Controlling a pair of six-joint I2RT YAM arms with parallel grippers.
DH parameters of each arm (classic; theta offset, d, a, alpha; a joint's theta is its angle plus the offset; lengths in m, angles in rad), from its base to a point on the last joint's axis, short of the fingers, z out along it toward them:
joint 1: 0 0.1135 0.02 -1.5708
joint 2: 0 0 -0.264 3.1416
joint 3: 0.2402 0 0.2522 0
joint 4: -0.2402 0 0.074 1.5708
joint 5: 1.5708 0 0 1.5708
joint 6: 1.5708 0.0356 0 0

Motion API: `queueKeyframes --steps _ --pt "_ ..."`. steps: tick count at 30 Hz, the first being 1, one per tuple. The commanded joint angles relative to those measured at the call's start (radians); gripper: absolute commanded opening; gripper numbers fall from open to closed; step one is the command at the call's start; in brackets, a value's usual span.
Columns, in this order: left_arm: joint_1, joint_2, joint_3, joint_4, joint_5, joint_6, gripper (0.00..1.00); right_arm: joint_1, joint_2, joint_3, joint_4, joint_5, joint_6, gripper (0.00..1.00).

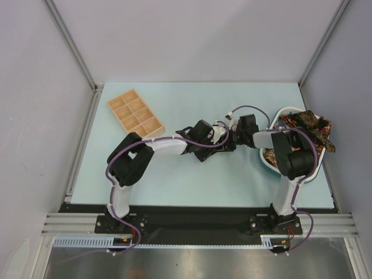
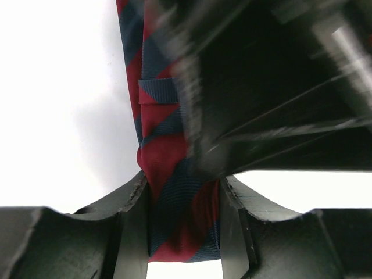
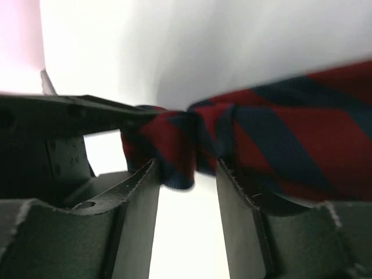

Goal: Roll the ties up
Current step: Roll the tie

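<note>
Navy-and-red striped tie (image 2: 174,192) is clamped between the left fingers (image 2: 131,232). The right fingers (image 3: 136,215) are open by a bunched fold of it at mid bench (image 1: 192,180). Other ties (image 1: 311,128) heap at the right edge, and a wooden tray (image 1: 135,113) sits far left, with open surface between.

A pale blue tabletop (image 1: 174,180) sits inside a booth of plain matte grey-white wall panels (image 1: 192,35), joined at the back corners by slanting silver aluminium frame posts (image 1: 70,43). Along its near edge run a black base strip (image 1: 197,229), ribbed silver aluminium rails (image 1: 70,224) and a brushed grey metal sheet (image 1: 197,264). The light is soft and even.
</note>
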Motion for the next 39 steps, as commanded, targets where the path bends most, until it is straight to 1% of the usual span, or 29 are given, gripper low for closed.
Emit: queueKeyframes --steps 1,5,6,8,9,10,11,12,13,14,16,17,19,22,23,24,25,28,29,33,34,35,36,37,38,39 --pt "0.002 0.036 -0.028 -0.099 -0.001 -0.016 0.33 -0.038 -0.087 -0.058 0.072 0.11 0.015 0.49" --pt "0.002 0.022 -0.037 -0.096 -0.01 -0.017 0.32 -0.055 -0.212 -0.113 0.1 0.229 0.024 0.53" --pt "0.002 0.019 -0.043 -0.093 -0.018 -0.017 0.32 -0.059 -0.242 -0.145 0.109 0.289 0.024 0.55" --pt "0.002 0.008 -0.05 -0.088 -0.023 -0.019 0.32 -0.061 -0.295 -0.177 0.134 0.357 0.029 0.6" --pt "0.002 0.007 -0.053 -0.088 -0.024 -0.019 0.32 -0.062 -0.359 -0.199 0.144 0.418 0.035 0.68" --pt "0.002 0.005 -0.054 -0.085 -0.024 -0.02 0.32 -0.062 -0.389 -0.232 0.154 0.446 0.04 0.75" --pt "0.002 0.005 -0.054 -0.087 -0.026 -0.02 0.32 -0.061 -0.423 -0.251 0.164 0.498 0.041 0.79" --pt "0.002 0.007 -0.054 -0.085 -0.024 -0.02 0.32 -0.061 -0.482 -0.266 0.169 0.531 0.047 0.97" --pt "0.002 0.008 -0.053 -0.087 -0.026 -0.02 0.32 -0.061 -0.515 -0.3 0.178 0.555 0.06 1.0" --pt "0.002 0.008 -0.053 -0.09 -0.026 -0.022 0.32 -0.062 -0.542 -0.314 0.187 0.614 0.069 1.0" --pt "0.002 0.008 -0.048 -0.091 -0.029 -0.02 0.31 -0.061 -0.618 -0.342 0.2 0.671 0.096 1.0" --pt "0.002 0.005 -0.05 -0.091 -0.029 -0.022 0.31 -0.061 -0.638 -0.366 0.215 0.723 0.134 1.0" --pt "0.002 -0.003 -0.057 -0.087 -0.026 -0.023 0.31 -0.062 -0.69 -0.388 0.229 0.762 0.184 1.0" --pt "0.002 -0.004 -0.057 -0.088 -0.032 -0.025 0.31 -0.05 -0.762 -0.501 0.426 0.731 0.164 1.0" --pt "0.002 -0.004 -0.057 -0.09 -0.035 -0.025 0.31 -0.046 -0.782 -0.545 0.559 0.722 0.172 1.0" --pt "0.002 -0.006 -0.057 -0.09 -0.035 -0.025 0.31 -0.044 -0.8 -0.614 0.616 0.717 0.164 1.0" --pt "0.002 -0.004 -0.057 -0.09 -0.035 -0.025 0.31 -0.043 -0.846 -0.636 0.65 0.73 0.169 1.0" --pt "0.002 -0.006 -0.054 -0.094 -0.032 -0.027 0.31 -0.044 -0.909 -0.598 0.535 0.739 0.155 1.0" --pt "0.002 -0.006 -0.054 -0.096 -0.035 -0.027 0.31 -0.038 -0.949 -0.587 0.455 0.739 0.138 1.0" --pt "0.002 0.004 -0.047 -0.111 -0.05 -0.036 0.31 0.0 -1.017 -0.578 0.362 0.716 0.08 0.99" --pt "0.002 0.007 -0.044 -0.119 -0.053 -0.039 0.31 0.01 -1.023 -0.596 0.362 0.687 0.049 0.97" --pt "0.002 0.01 -0.04 -0.119 -0.053 -0.042 0.31 0.022 -1.026 -0.602 0.376 0.646 0.038 0.92" --pt "0.002 0.008 -0.04 -0.122 -0.061 -0.043 0.31 0.037 -1.032 -0.604 0.368 0.647 0.026 0.9" --pt "0.004 0.01 -0.037 -0.124 -0.064 -0.048 0.31 0.083 -1.033 -0.595 0.35 0.656 0.002 0.87" --pt "0.002 0.013 -0.036 -0.131 -0.07 -0.05 0.31 0.108 -1.035 -0.59 0.304 0.688 -0.018 0.83" --pt "0.002 0.017 -0.03 -0.134 -0.073 -0.053 0.31 0.141 -1.046 -0.583 0.277 0.717 -0.028 0.82"
